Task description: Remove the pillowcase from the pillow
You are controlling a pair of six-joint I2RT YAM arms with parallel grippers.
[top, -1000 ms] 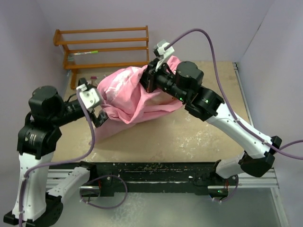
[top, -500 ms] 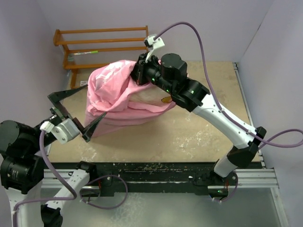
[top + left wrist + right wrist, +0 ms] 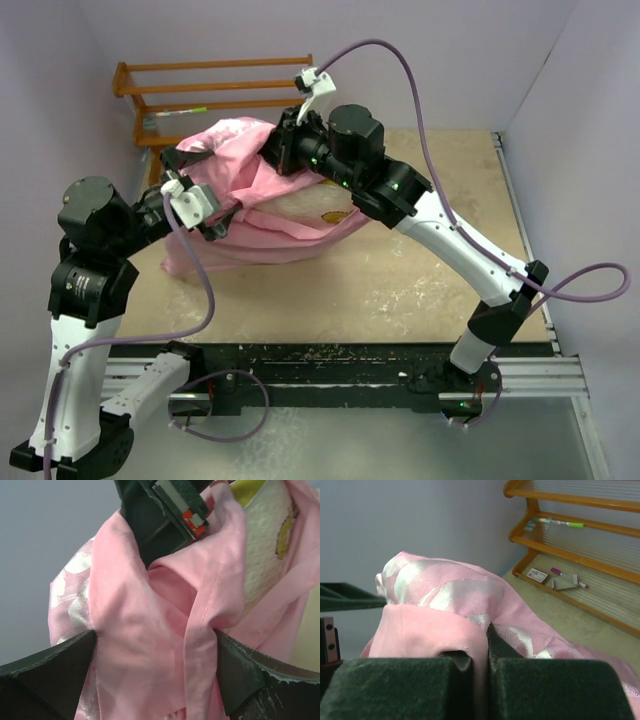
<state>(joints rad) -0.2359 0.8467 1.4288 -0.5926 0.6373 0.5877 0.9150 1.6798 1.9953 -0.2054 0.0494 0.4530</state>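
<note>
The glossy pink pillowcase (image 3: 250, 215) hangs bunched over the cream pillow (image 3: 312, 205), part of which shows through the case's opening. My right gripper (image 3: 276, 152) is shut on a raised fold of the pillowcase (image 3: 445, 605), which is pinched between its pads (image 3: 481, 667). My left gripper (image 3: 207, 190) stands open at the left end. A loose pink bunch of pillowcase (image 3: 150, 645) fills the gap between its fingers (image 3: 55, 667). In the left wrist view the dotted pillow (image 3: 262, 545) shows at the upper right, to the right of the dark body of the right gripper (image 3: 160, 510).
A wooden rack (image 3: 215, 100) stands at the far left against the wall, with a pen (image 3: 560, 523) and small items (image 3: 555, 577) on its shelves. Purple walls close in on both sides. The arm bases and a black rail (image 3: 320, 365) line the near edge.
My left arm swung back in from the near left, and its open jaws now straddle the pillowcase. My right gripper carried its fold to the left, exposing more pillow.
</note>
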